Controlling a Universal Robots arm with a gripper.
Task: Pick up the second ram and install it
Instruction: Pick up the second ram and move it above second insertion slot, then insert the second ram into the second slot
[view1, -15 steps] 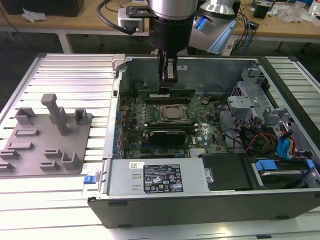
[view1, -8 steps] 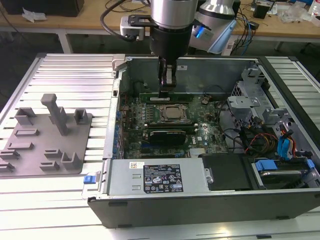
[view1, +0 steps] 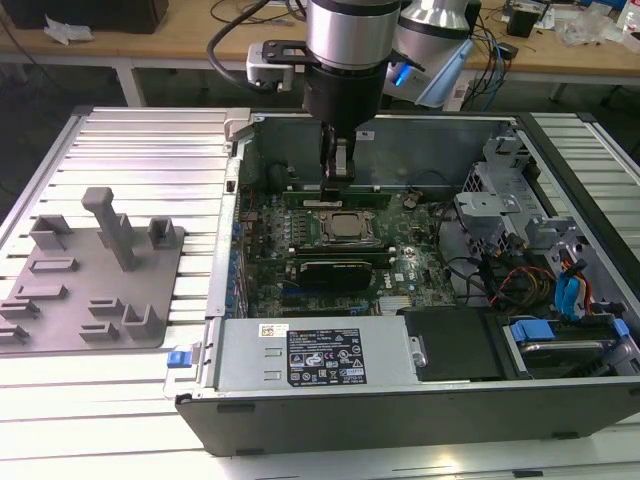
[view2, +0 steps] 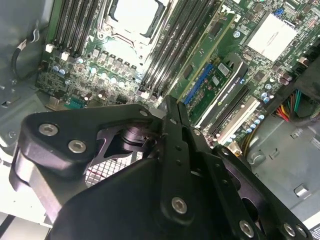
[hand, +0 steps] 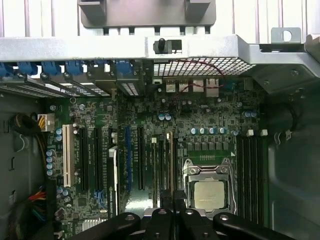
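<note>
Exterior view: a ribbed, pale metal tabletop (view1: 130, 150) carries everything, and a second, wooden tabletop (view1: 180, 35) with loose cables runs along the back of the room. At the exterior view's left, a grey fixture plate (view1: 60, 310) lies flat, with low blocks and one tall post (view1: 112, 225) standing on it.

In the middle, an open computer case (view1: 400, 415) lies on its side with the motherboard facing up. A power supply (view1: 310, 355) runs along its near wall. The arm (view1: 345, 40) hangs from above into the case. The jaws of its gripper (view1: 337, 180) are closed on the second ram (view2: 211, 49).

In the second wrist view, this thin green stick runs out from between the fingertips, on edge and parallel to the black memory slots (view2: 172, 47). I cannot tell whether its lower edge has reached a slot. The processor socket (view1: 345, 228) lies just beside the stick's line, and an expansion card (view1: 340, 270) stands on the near side.

Towards the exterior view's right, a grey drive cage (view1: 495, 215) and a tangle of wiring (view1: 500, 275) crowd the case, well apart from the jaws.
</note>
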